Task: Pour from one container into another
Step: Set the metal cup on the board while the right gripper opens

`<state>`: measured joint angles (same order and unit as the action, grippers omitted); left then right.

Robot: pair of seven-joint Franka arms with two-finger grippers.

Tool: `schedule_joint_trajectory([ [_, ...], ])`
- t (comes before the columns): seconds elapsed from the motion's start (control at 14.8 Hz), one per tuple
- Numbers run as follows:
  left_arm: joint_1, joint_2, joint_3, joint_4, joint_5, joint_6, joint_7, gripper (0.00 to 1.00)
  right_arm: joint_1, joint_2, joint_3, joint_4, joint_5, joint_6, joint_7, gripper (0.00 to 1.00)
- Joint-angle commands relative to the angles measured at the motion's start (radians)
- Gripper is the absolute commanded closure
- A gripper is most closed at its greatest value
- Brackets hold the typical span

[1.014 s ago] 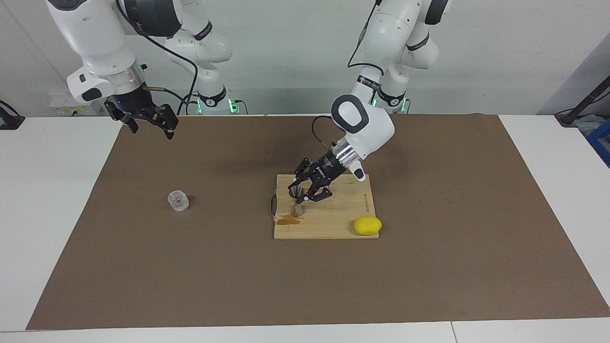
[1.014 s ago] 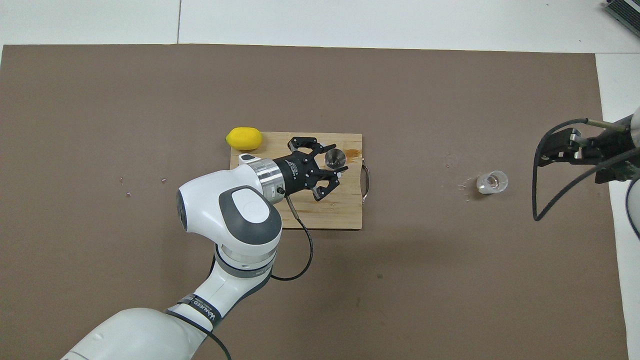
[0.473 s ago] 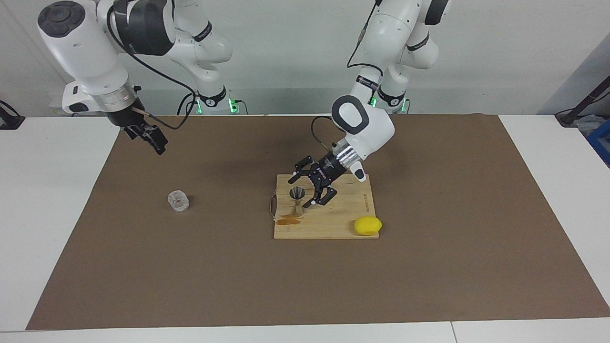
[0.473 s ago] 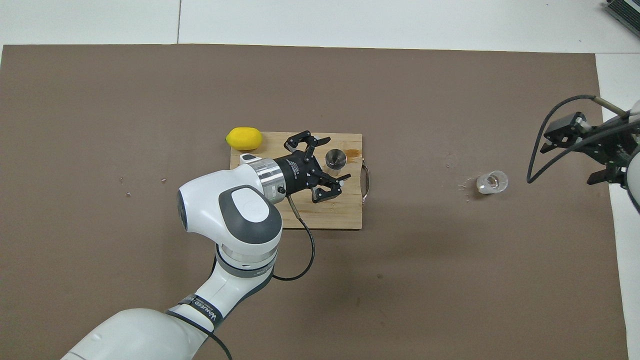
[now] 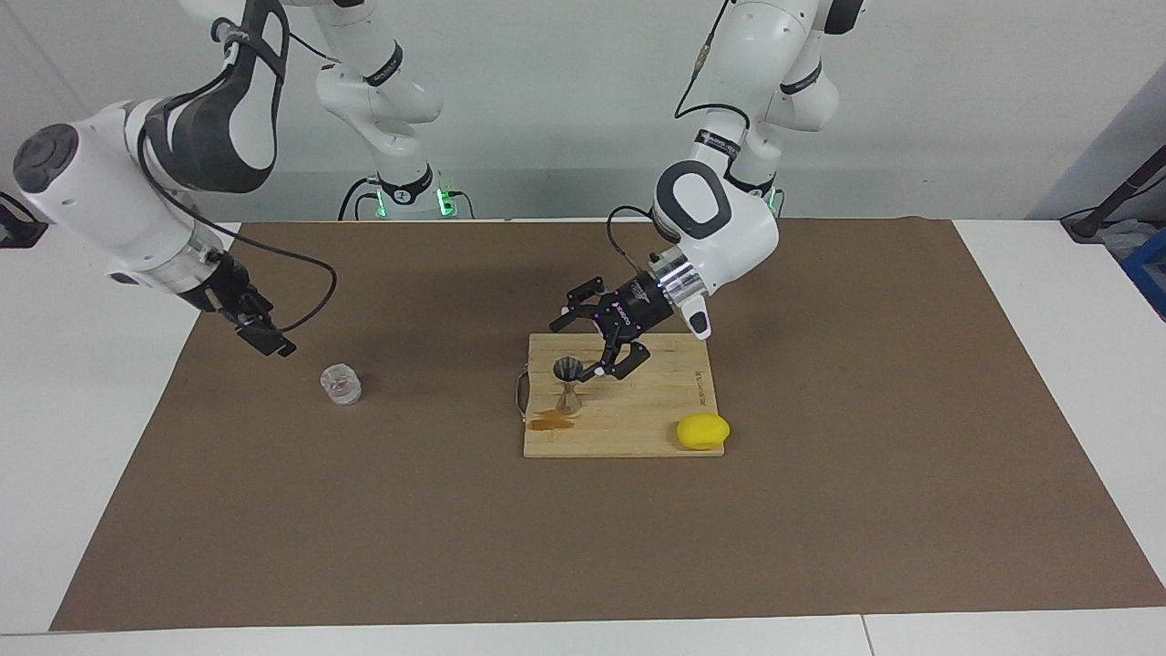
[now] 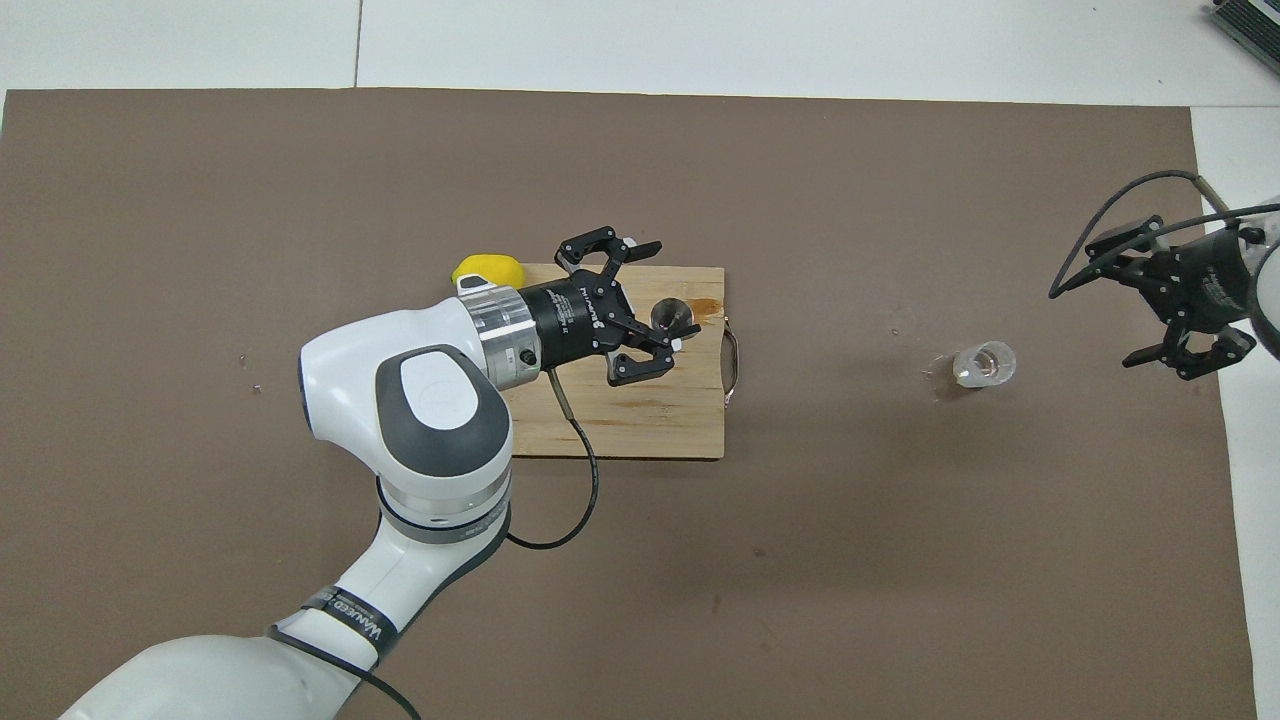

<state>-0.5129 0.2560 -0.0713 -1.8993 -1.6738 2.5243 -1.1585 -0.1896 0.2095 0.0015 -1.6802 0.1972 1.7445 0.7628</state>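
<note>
We are treating the glass tumbler [image 5: 341, 384] — sitting on the mat near the right gripper [image 5: 264, 335], both grippers' fingers spread and empty (left gripper [image 5: 597, 344] over the jigger [image 5: 568, 386]) — as slippery and fragile, gripping its sides.

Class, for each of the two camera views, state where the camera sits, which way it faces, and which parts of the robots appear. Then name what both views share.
Facing view: high across the table, facing the robots; both arms show in part, cut off by the top edge, left gripper with open jaws over the cutting board, right gripper beside the glass tumbler.
Overhead view: above the robots' end, looking steeply down; the left arm and the right gripper show.
Shared: jigger, tumbler, board, lemon, brown mat.
</note>
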Motion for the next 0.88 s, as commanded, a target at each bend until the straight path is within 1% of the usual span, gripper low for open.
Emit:
schedule_joint_trajectory([
  [0.0,0.094,-0.041,0.001,-0.029,0.139,-0.166,0.002,0.00,-0.040,0.057,0.009,-0.004,0.053,0.042,0.015,0.00],
  [0.14,0.158,-0.047,0.002,-0.021,0.260,-0.269,0.005,0.00,-0.056,0.096,0.009,-0.007,0.106,0.064,0.017,0.00],
  [0.27,0.236,-0.066,0.004,0.005,0.458,-0.384,0.016,0.00,-0.065,0.106,0.009,-0.033,0.128,0.101,0.026,0.00],
  [0.41,0.296,-0.076,0.002,0.044,0.644,-0.468,0.023,0.00,-0.098,0.151,0.009,-0.036,0.184,0.113,0.026,0.00],
  [0.68,0.341,-0.086,0.002,0.137,0.970,-0.582,0.054,0.00,-0.160,0.232,0.011,-0.032,0.249,0.101,0.000,0.00],
  [0.81,0.352,-0.081,0.004,0.190,1.064,-0.646,0.083,0.00,-0.166,0.245,0.011,-0.035,0.292,0.092,0.000,0.00],
])
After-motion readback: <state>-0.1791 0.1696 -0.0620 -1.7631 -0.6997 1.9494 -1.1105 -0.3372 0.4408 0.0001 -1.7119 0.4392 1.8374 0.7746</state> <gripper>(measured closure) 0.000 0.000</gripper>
